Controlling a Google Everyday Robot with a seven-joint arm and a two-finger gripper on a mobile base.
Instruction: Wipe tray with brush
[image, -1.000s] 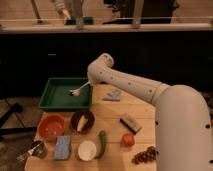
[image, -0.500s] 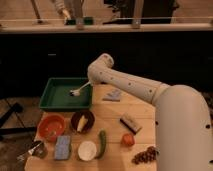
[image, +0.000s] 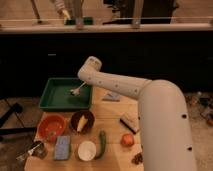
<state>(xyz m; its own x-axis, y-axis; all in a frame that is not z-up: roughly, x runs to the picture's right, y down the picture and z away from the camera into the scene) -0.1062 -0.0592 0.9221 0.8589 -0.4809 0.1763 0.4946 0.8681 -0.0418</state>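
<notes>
The green tray (image: 54, 96) sits at the back-left corner of the wooden bench (image: 112, 112), in front of dark cabinets (image: 150, 55). Over its right half the gripper (image: 81, 88) is clenched on the brush (image: 76, 91), whose head seems to touch the tray floor. Nearer the front stand an orange bowl (image: 51, 127), a dark bowl (image: 82, 121), a blue sponge (image: 62, 147) and a white cup (image: 86, 150). A brown-black block (image: 129, 122) lies to the right. The tray's left half is open, and its left rim lies near the bench edge.
</notes>
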